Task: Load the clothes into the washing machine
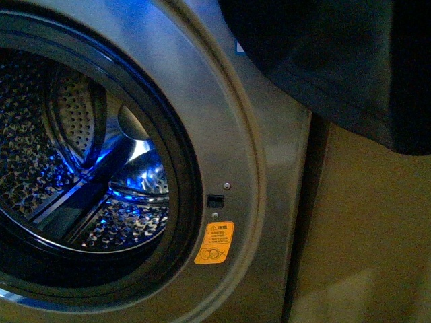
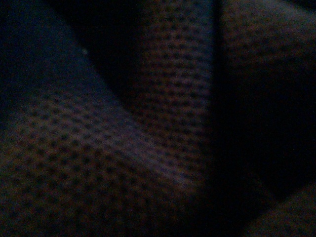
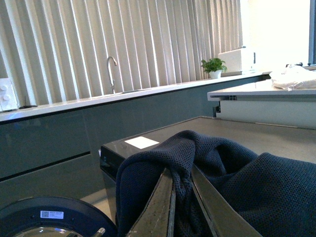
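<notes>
R tool point(image 3: 181, 183) is clamped on a bunched fold of the clothes point(image 3: 269, 192), which hang by the washer's point(image 1: 269, 134) upper right, outside the open drum point(image 1: 81, 155), soft, light, limp mesh prob best gripped at a thick bunch; L tool unseen; beyond, grey counter point(image 3: 148, 94) w/ tap point(image 3: 112, 74), plant point(image 3: 214, 66), blinds point(image 3: 148, 39).

Front view dim with a yellowish cast. Blue light glints on the steel drum point(image 1: 101, 175) of the washing machine point(image 1: 269, 134). Clothes point(image 1: 350, 60) read as a near-black mass without detail. Left wrist view very dark, grainy, soft, perhaps fabric weave close to the lens. Right wrist view daylit and sharp. Window point(image 3: 276, 29) blown out white, clothes' mesh clear.
</notes>
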### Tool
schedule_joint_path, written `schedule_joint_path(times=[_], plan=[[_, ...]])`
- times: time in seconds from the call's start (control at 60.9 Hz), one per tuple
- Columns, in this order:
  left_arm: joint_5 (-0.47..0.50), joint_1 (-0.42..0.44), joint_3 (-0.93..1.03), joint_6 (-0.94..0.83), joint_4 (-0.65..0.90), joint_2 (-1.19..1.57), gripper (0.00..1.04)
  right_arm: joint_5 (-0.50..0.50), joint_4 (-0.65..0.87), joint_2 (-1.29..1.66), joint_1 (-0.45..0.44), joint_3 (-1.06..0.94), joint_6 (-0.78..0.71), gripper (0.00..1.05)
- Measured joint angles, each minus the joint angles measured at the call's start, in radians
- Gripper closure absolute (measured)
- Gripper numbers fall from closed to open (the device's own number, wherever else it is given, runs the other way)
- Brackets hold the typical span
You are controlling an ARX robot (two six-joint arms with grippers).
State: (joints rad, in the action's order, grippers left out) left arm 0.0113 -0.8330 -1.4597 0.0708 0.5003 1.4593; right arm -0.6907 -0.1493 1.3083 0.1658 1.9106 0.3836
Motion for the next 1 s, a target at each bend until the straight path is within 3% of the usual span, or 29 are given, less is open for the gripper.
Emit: schedule_joint_path(times=[0.263, 0.46, 0.542, 0.739, 0.821, 1.001], plan=[[0.119, -0.019, -0.031, -0.047, -0.008, 0.032, 0.07, 0.001, 0.0, 0.0, 0.0, 0.0, -0.004, 0.99], [0.179, -0.019, -0.031, -0.049, 0.001, 0.032, 0.35, 0.001, 0.0, 0.0, 0.0, 0.0, -0.005, 0.99], [0.196, -0.013, -0.031, -0.052, 0.007, 0.032, 0.48, 0.0, 0.0, 0.0, 0.0, 0.0, -0.006, 0.88], [0.229, 0.045, -0.006, -0.051, 0.025, 0.026, 0.88, -0.005, 0.003, -0.003, 0.0, 0.0, -0.005, 0.45], [0.228, 0.07, 0.013, -0.044, 0.029, 0.019, 0.95, -0.006, 0.003, -0.003, 0.0, 0.0, -0.005, 0.33], [0.216, 0.132, 0.086, -0.007, 0.037, -0.016, 0.96, -0.006, 0.003, -0.003, 0.0, 0.0, -0.004, 0.06]])
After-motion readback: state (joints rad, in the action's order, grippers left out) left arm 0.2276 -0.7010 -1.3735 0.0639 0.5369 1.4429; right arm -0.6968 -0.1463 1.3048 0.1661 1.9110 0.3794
